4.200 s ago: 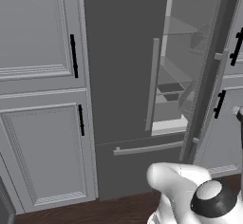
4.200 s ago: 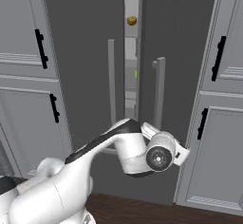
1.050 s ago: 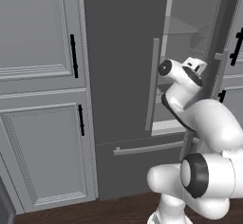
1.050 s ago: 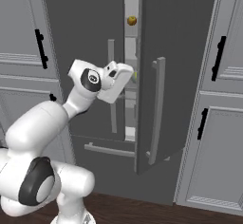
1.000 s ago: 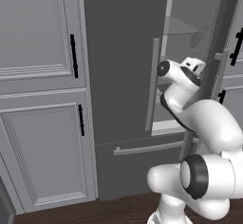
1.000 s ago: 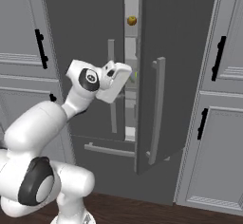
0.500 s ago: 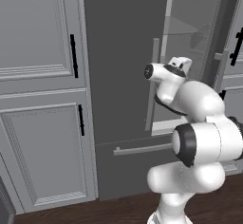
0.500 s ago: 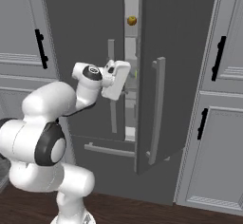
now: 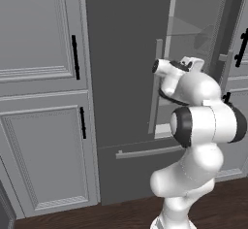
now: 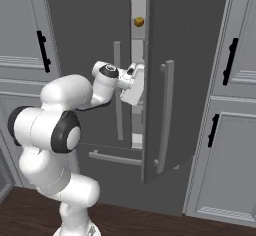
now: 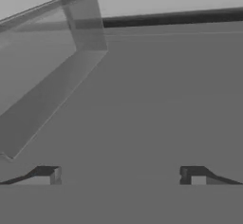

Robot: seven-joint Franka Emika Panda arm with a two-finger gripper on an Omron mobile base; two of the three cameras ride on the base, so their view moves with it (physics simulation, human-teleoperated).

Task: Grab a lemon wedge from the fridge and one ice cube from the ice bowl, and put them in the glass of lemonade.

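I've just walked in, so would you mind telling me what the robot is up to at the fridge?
The white arm has its gripper raised into the gap of the partly open fridge, jaws open and holding nothing. In the hand view the fingertips face a pale translucent bin inside. A round orange-brown fruit sits on a shelf above the hand. I cannot make out a lemon wedge, so nothing has been picked yet.

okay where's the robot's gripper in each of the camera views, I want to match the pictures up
Left base view: the gripper is right of centre, at the gap in the fridge.
Right base view: gripper mid-frame, at the door gap.
Hand view: open, fingertips low in frame.
Shared landmark: the fridge's light-grey bar handle.
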